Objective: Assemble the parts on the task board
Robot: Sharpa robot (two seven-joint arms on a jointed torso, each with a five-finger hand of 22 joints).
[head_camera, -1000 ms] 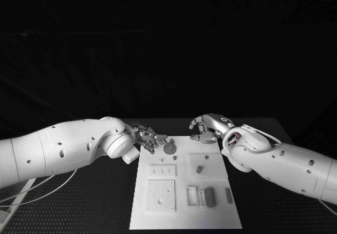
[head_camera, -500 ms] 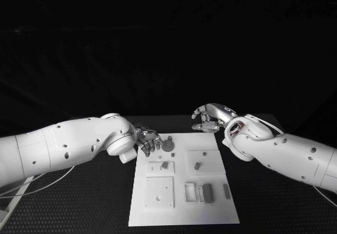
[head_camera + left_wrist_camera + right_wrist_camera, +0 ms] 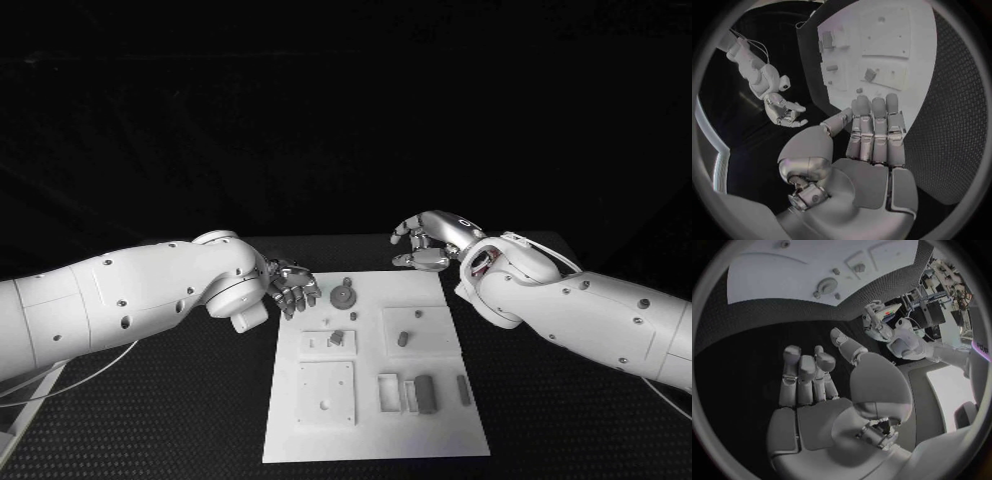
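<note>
On the black textured surface (image 3: 173,400) lies the white rectangular task board (image 3: 372,440), unlabelled, carrying small grey parts (image 3: 421,392). Left robot hand (image 3: 291,288) hovers released at its far-left corner; right robot hand (image 3: 428,243) empty, fingers loosely curled.

In the left wrist view, the near part of the task board (image 3: 879,40) is being covered by the fingers (image 3: 873,125) of the left hand (image 3: 864,160). In the head view, the parts (image 3: 420,393) are being shown small, but their shapes can be told. The bench (image 3: 173,420) is being cut off by the lower edge.
</note>
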